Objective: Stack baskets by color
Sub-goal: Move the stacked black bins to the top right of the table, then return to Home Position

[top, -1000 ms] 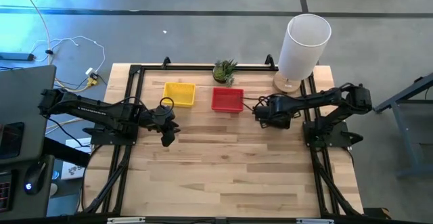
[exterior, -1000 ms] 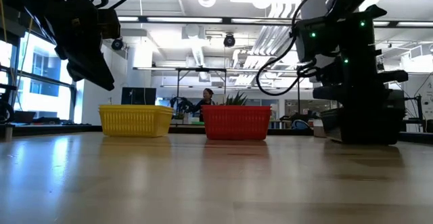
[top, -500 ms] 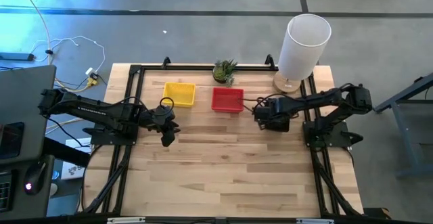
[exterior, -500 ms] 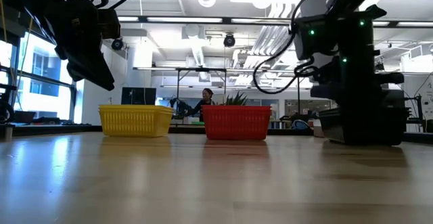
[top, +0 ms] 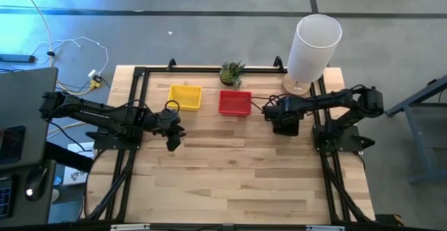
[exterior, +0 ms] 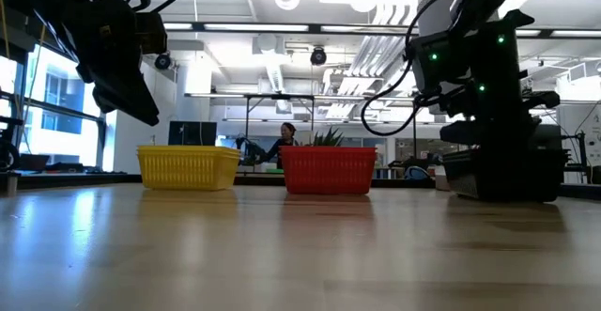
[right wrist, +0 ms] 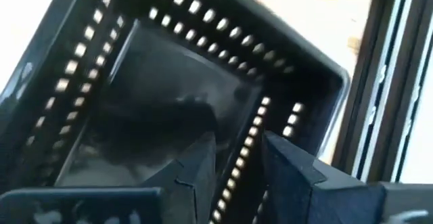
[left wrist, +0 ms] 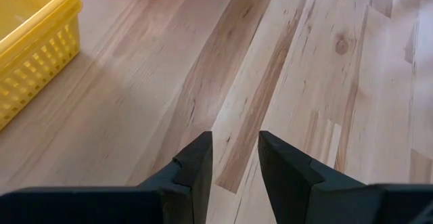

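Observation:
A yellow basket [top: 185, 96] and a red basket [top: 235, 103] rest flat on the table near its far edge. A black basket [top: 288, 126] sits on the table to the right of the red one. My right gripper [right wrist: 237, 160] hangs open right over it, pointing steeply down, its fingertips above the perforated side wall [right wrist: 252, 137]. Whether they touch that wall I cannot tell. My left gripper [left wrist: 235, 149] is open over bare wood, toward the near side of the yellow basket [left wrist: 30, 51], with nothing between its fingers.
A tall white cylinder [top: 314, 46] stands at the far right corner and a small green plant [top: 232, 72] at the far edge behind the red basket. Black frame rails [top: 328, 182] run along the table's sides. Bare wood fills the near half [top: 230, 182].
My right gripper has turned a little at the wrist above the black basket, which stays on the table.

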You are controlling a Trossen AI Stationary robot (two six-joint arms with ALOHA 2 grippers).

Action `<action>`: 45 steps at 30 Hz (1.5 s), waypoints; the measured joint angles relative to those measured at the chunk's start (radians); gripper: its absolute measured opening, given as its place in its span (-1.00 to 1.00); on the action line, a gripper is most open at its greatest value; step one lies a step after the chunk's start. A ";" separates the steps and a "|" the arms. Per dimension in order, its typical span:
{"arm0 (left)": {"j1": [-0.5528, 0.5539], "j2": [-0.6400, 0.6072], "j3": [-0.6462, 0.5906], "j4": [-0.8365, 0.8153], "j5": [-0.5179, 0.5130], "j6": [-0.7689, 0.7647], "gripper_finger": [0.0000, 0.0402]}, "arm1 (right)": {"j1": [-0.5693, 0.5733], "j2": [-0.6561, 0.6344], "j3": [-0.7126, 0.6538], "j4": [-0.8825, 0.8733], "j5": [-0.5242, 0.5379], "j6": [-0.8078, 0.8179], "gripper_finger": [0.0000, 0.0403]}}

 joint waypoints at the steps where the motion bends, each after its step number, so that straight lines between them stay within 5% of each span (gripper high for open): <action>1: 0.000 0.000 0.000 0.000 0.000 0.000 -0.46 | -0.010 0.000 0.000 0.003 0.008 -0.006 -0.46; 26: 0.000 0.000 0.000 0.000 0.000 0.001 -0.46 | -0.206 0.000 0.000 0.192 0.108 -0.212 -0.46; 38: 0.000 -0.018 0.000 0.011 0.030 0.087 -0.46 | -0.124 -0.090 0.063 0.187 0.036 -0.280 -0.46; 45: 0.000 -0.134 0.000 0.025 0.025 0.174 -0.46 | -0.003 -0.204 0.114 0.299 0.037 -0.462 -0.46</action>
